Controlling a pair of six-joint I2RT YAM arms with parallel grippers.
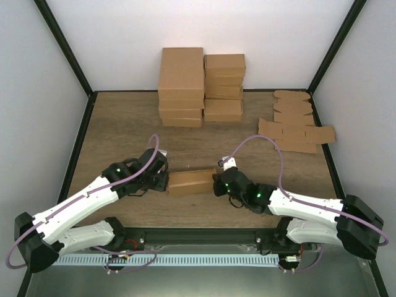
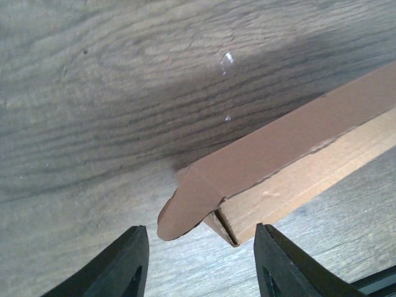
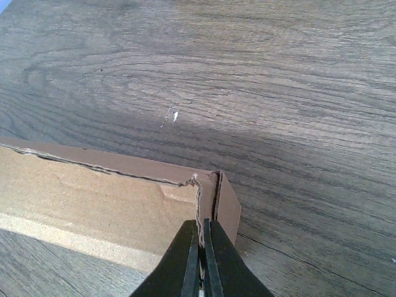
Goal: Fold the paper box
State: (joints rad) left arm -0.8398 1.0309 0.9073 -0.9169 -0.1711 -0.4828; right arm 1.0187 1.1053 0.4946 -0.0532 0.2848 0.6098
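The wood-grain table (image 1: 111, 124) carries the paper box (image 1: 185, 182) at near centre, with its long axis running left to right between the arms. The right gripper (image 3: 201, 226) is clenched on the thin end wall at the box's right end. The left gripper (image 2: 199, 232) has its jaws apart, flanking the rounded tab (image 2: 182, 216) at the left end without contact. Bare table lies beyond the box. The stacked cartons (image 1: 201, 83) and flat blanks (image 1: 297, 127) sit well apart.

The left pincer (image 2: 199, 238) stands parted, the paper box (image 2: 291, 148) end just between its fingertips (not touching).
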